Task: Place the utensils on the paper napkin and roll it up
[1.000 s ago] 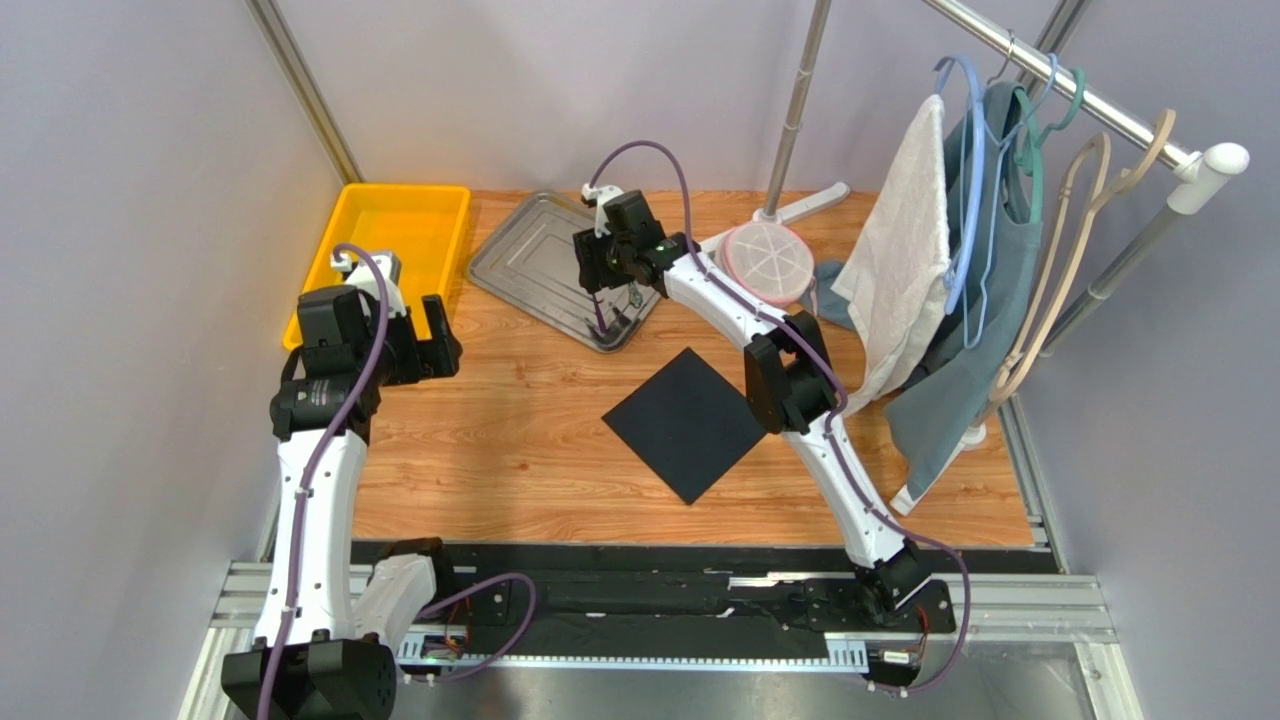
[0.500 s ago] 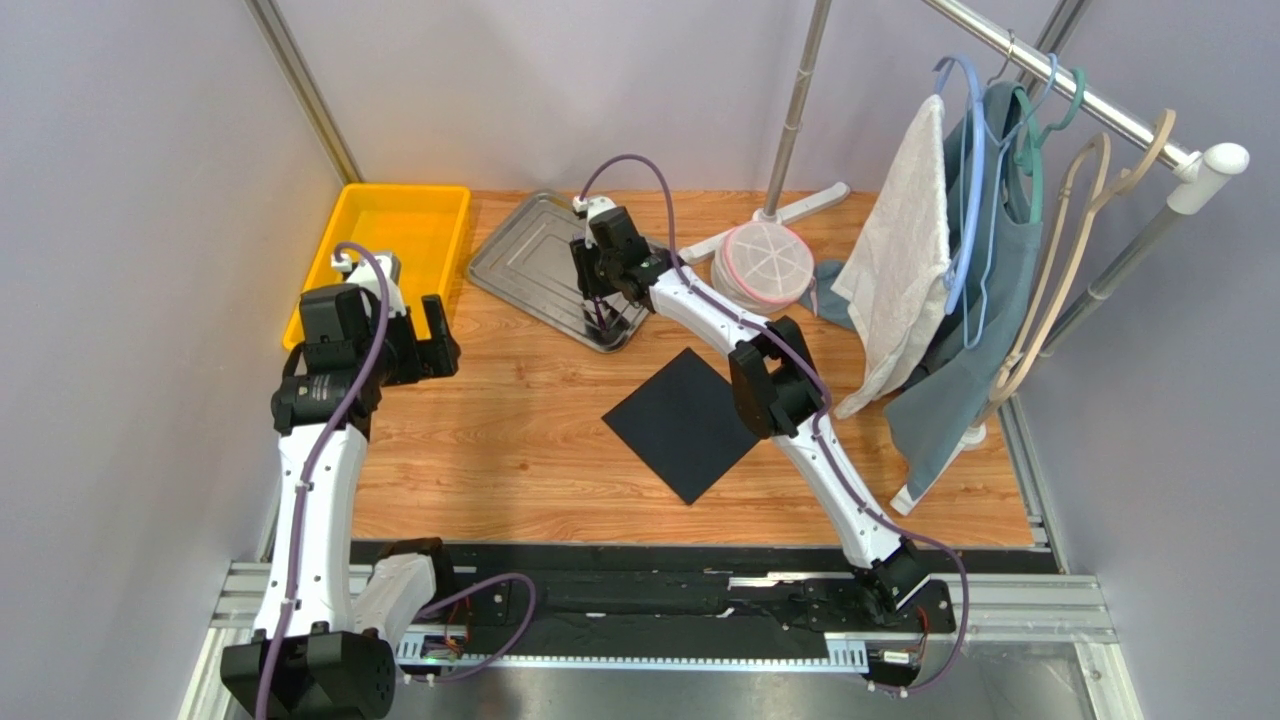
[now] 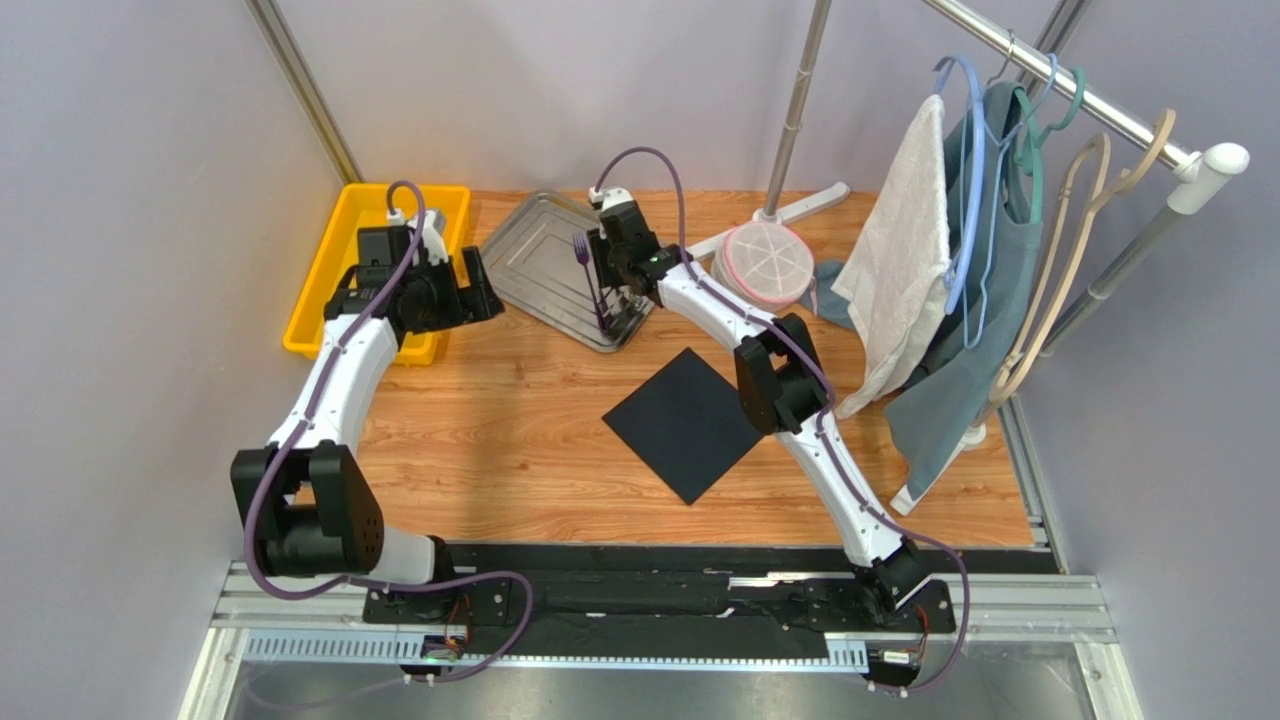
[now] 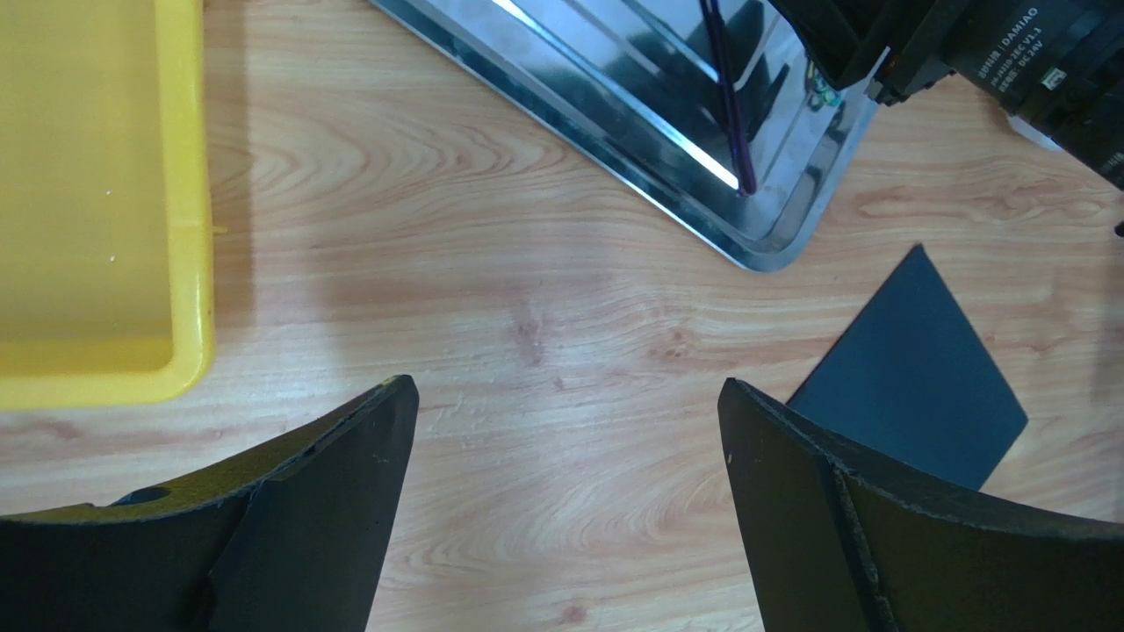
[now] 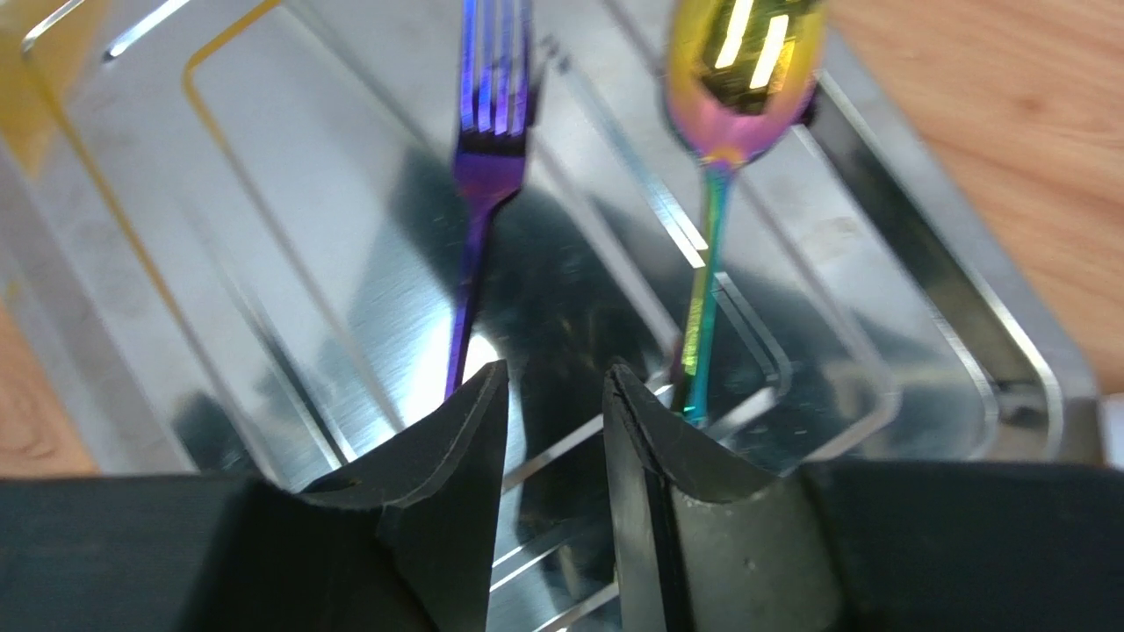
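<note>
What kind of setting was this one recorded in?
Probably a robotics lab cell staged for household chores: plain grey panel walls enclose a small wooden table, with props like a clothes rack and a metal tray.

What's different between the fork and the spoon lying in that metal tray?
The fork is purple-blue all over; the spoon has a shiny gold bowl and a greenish handle. The fork ends in tines, the spoon in a rounded bowl. Both are slim and lie in the metal tray, heads pointing the same way.

Wood (image 4: 528,329) between bin (image 4: 187,263), tray (image 4: 620,105) open; right gripper (image 5: 556,389) crowds tray.
</note>
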### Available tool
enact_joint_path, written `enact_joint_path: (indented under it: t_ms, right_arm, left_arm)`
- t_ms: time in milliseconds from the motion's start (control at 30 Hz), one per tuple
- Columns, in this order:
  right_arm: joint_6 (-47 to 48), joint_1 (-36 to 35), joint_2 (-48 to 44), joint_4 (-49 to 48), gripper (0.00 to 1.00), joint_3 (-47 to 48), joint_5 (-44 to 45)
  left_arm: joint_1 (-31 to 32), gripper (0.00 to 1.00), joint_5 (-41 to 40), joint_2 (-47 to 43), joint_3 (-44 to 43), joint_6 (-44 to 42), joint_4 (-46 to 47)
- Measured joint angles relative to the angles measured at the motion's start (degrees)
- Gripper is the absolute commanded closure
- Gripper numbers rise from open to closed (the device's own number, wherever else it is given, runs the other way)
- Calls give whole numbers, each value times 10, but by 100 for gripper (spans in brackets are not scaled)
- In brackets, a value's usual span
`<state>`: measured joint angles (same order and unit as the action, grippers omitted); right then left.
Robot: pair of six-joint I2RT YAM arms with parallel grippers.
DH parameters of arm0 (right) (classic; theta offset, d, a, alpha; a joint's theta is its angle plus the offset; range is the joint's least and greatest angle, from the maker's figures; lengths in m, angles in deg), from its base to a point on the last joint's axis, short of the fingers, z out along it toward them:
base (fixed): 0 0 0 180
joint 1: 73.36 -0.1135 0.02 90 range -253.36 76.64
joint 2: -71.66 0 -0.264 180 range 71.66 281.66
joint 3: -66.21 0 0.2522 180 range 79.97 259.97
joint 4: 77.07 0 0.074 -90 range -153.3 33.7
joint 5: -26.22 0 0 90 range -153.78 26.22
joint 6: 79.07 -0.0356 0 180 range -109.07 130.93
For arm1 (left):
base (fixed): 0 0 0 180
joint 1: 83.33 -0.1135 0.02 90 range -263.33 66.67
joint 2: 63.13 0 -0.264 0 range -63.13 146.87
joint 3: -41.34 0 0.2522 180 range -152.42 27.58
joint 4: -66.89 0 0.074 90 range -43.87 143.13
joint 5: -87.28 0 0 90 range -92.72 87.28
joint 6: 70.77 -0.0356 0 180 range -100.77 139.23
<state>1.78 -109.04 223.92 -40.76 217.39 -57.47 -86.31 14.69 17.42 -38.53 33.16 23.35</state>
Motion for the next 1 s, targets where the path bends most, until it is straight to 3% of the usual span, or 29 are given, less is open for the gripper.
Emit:
enact_joint_path:
  t_ms: [567, 1000]
  right_arm:
    - [17, 41, 0, -23, 69, 0, 26]
    - [30, 42, 0, 38, 69, 3, -10]
  left_arm:
    - [10, 10, 0, 10, -7, 4, 23]
    - [102, 26, -42, 282, -178, 40, 64]
